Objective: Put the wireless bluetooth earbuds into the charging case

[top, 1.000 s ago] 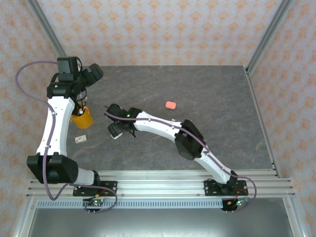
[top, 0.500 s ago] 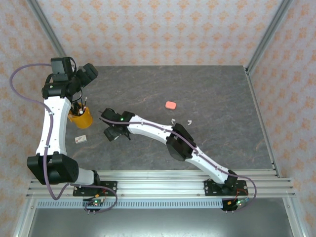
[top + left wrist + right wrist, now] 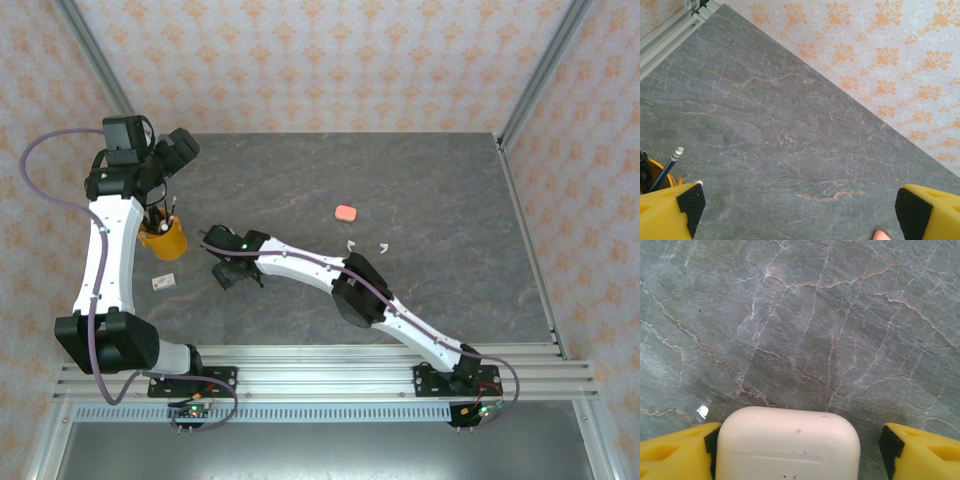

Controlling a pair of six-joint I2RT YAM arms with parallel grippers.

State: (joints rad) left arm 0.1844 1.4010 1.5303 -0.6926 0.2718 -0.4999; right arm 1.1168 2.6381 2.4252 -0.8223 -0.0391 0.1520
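Presently the right gripper [image 3: 799,446], jaws apart, straddles the white case [image 3: 787,432], one pad [image 3: 711,447] touching; white earbuds [image 3: 350,245] lie at its three o'clock, nearer this arm.

Beyond my grey marbled tabletop [image 3: 440,190] stood cream walls [image 3: 320,60] patterned in orange, with metal posts [image 3: 545,65] at its far corners.

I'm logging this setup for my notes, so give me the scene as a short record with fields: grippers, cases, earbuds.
left gripper: open, raised near the pencil cup
right gripper: open, straddling the white case
white case: lid shut, on the table
pink case: on the table, away from both grippers
white earbuds: two, loose near the pink case, not in any case
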